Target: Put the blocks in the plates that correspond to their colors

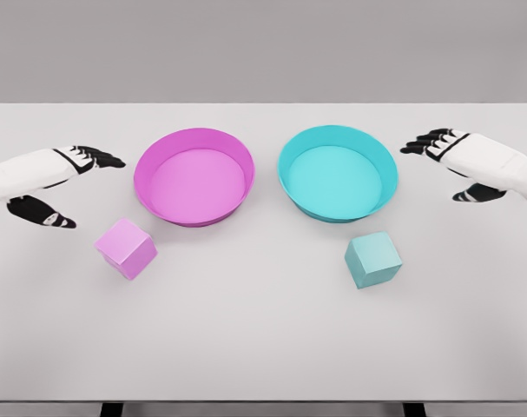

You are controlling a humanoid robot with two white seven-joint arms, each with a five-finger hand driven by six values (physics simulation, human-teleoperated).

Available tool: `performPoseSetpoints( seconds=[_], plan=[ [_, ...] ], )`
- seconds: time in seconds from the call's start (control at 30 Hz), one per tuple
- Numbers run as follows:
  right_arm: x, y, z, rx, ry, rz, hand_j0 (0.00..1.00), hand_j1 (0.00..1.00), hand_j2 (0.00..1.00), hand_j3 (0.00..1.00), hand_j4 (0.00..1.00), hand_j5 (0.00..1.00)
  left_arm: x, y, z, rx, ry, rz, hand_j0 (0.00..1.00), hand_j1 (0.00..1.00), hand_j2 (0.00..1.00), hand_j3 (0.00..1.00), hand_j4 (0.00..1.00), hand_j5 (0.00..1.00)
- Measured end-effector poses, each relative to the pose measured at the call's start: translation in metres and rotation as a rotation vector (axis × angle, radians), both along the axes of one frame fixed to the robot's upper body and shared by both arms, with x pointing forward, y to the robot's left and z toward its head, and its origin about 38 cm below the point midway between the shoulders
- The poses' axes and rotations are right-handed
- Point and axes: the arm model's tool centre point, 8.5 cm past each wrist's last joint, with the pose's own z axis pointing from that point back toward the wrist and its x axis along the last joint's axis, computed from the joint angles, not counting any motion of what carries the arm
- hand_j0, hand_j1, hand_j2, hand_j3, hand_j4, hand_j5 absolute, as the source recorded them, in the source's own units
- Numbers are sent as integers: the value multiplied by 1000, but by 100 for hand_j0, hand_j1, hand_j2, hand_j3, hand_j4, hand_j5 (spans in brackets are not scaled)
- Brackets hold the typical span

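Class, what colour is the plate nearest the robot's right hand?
Cyan, or turquoise: the plate shows clearly in the head view, the only one.

left arm: entered from 9 o'clock, forearm laid toward 3 | left hand: fingers extended toward 3, thumb dropped toward 5, spread, nothing held | right arm: entered from 3 o'clock, forearm laid toward 9 | right hand: fingers extended toward 9, thumb lowered, spread, nothing held

Two plates are sitting on the table: one pink plate, one cyan plate. Two blocks are lying nearby: one pink block, one cyan block.
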Motion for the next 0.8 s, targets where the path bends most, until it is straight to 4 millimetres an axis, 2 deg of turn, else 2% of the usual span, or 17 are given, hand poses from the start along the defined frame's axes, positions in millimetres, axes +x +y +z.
performPoseSetpoints(
  seconds=[0.2, 0.3, 0.33, 0.4, 0.43, 0.47, 0.53, 0.6, 0.67, 0.8],
  plan=[
    [2, -11, 15, -55, -3, -8, 100, 100, 100, 100, 100, 100, -2, 4, 2, 21, 3, -4, 100, 100, 100, 100, 100, 100],
    [29, -1, 85, -119, -136, 29, 100, 100, 100, 100, 100, 100, -4, 5, 2, 34, 7, -6, 100, 100, 100, 100, 100, 100],
    [34, 3, 98, -151, -148, 49, 100, 100, 100, 100, 100, 100, -5, 4, 1, 36, 11, -11, 100, 100, 100, 100, 100, 100],
    [36, 13, 92, -226, -105, 97, 100, 100, 100, 100, 100, 100, -11, -3, -6, 40, 29, -37, 100, 100, 100, 100, 100, 100],
    [40, 19, 104, -269, -116, 122, 100, 100, 100, 100, 100, 100, -14, -10, -7, 38, 32, -58, 100, 100, 100, 100, 100, 100],
    [41, 24, 104, -304, -104, 145, 100, 100, 100, 100, 100, 100, -16, -16, -9, 37, 38, -78, 100, 100, 100, 100, 100, 100],
    [27, 27, 65, -354, 1, 195, 100, 100, 100, 100, 100, 100, -20, -23, -11, 34, 46, -102, 100, 100, 100, 100, 100, 100],
    [13, 30, 47, -382, 56, 238, 100, 100, 100, 100, 100, 100, -24, -28, -15, 34, 60, -121, 100, 100, 100, 100, 100, 100],
    [6, 34, 57, -410, 46, 275, 100, 100, 100, 100, 100, 100, -30, -34, -23, 30, 85, -141, 100, 100, 100, 100, 100, 100],
    [-31, 46, 34, -399, 120, 368, 100, 100, 100, 100, 100, 100, -34, -38, -27, 28, 99, -156, 100, 100, 100, 100, 100, 100]
  ],
)
